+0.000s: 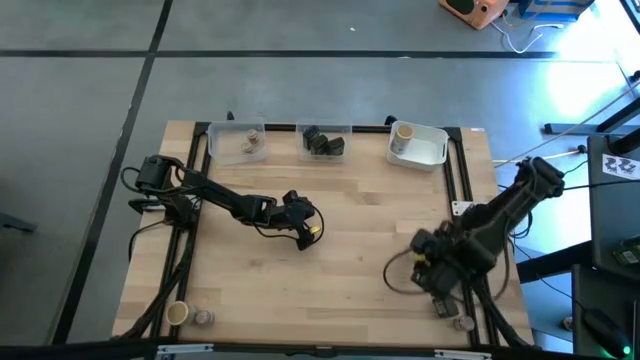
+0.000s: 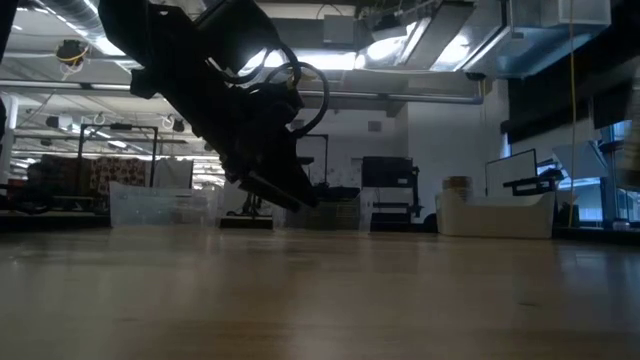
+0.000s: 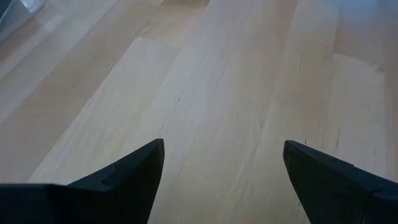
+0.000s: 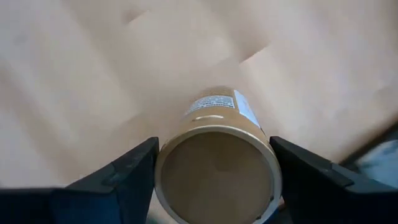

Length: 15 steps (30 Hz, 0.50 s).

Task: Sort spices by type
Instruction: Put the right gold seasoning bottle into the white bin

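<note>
My right gripper [image 1: 428, 268] is over the near right part of the table, shut on a tan cylinder [image 4: 214, 168] with a printed label, seen end-on in the right wrist view. My left gripper [image 1: 308, 232] hangs open and empty above the bare middle of the table [image 3: 224, 144], clear of the wood in the low view [image 2: 298, 195]. Another tan cylinder [image 1: 177, 314] and a small pinkish jar [image 1: 204, 318] stand at the near left corner. Small containers [image 1: 460, 322] sit by the near right corner. My right gripper pinches the tan cylinder between its two fingers, one on each side of the round wall [image 4: 165, 163] near the end that faces the wrist camera. The fingers [image 4: 124, 177] lie roughly along the cylinder's length. Whether its far end touches the table, I cannot tell.
Three tubs line the far edge: a clear one [image 1: 228, 150] with a small jar, a middle one [image 1: 312, 155] with dark blocks, a white one [image 1: 432, 152] with a tan cylinder. A black frame borders the table, and bare wood lies across its middle.
</note>
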Available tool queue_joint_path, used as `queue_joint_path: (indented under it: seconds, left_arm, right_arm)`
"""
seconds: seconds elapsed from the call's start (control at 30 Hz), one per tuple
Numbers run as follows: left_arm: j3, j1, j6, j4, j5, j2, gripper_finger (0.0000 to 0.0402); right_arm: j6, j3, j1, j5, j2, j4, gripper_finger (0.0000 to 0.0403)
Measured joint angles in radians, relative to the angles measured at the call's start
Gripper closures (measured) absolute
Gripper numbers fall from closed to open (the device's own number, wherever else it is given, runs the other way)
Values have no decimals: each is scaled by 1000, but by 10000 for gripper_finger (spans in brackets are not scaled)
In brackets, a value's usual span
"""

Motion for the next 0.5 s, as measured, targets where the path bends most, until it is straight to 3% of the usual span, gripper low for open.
queue_joint_path:
  seconds: [0.2, 0.5]
  left_arm:
    - [0, -8, -17, -22, 0, 0, 89]
    - [0, -61, 53, -51, 1, -36, 89]
  right_arm:
    - [-150, 0, -165, 69, -64, -108, 122]
    - [-405, 0, -444, 167, -133, -137, 120]
